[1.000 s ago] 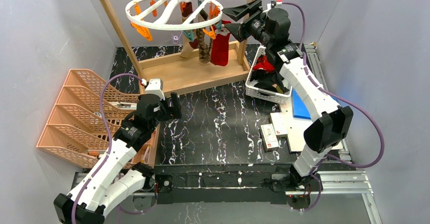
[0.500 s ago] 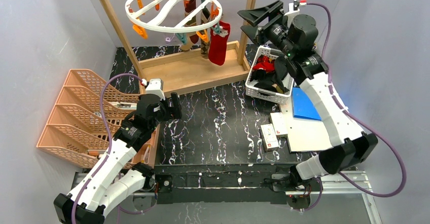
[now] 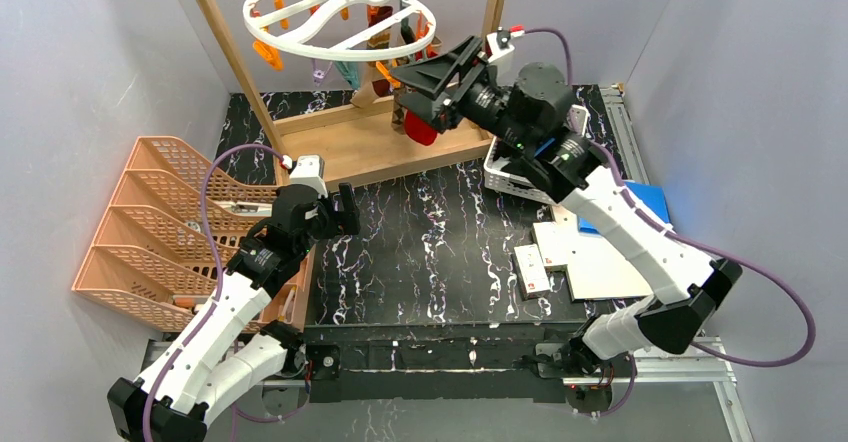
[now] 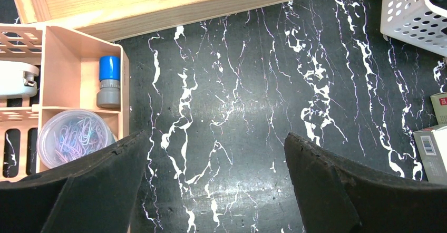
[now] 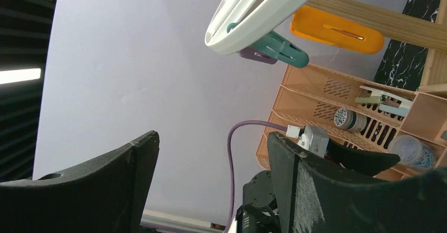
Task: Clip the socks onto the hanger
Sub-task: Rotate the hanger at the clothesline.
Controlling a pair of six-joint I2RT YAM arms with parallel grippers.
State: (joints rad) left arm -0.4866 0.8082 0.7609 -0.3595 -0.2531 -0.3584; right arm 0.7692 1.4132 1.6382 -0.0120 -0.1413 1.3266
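White hanger point(image 5: 274, 3) — orange clip point(image 5: 337, 30); teal clip point(image 5: 279, 48); red sock point(image 3: 425, 132); black table point(image 4: 237, 112) veined white; peach organiser point(image 3: 150, 222).

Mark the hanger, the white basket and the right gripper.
hanger point(image 3: 250, 22), top external view, left rim.
white basket point(image 4: 411, 11), left wrist view, perforated wall.
right gripper point(image 5: 211, 135), right wrist view, midway between fingertips.

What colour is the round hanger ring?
White. The hanger shows best in the top external view.

1 hanger point(image 3: 330, 54), 1 wood frame point(image 3: 380, 147), 1 white basket point(image 3: 505, 184), 1 peach organiser point(image 3: 150, 232). Hung socks point(image 3: 424, 130): min 2 seen, others hidden. 2 sm boxes point(image 3: 532, 270), 1 blue-cap tube point(image 4: 109, 80), 1 clip tub point(image 4: 74, 143).
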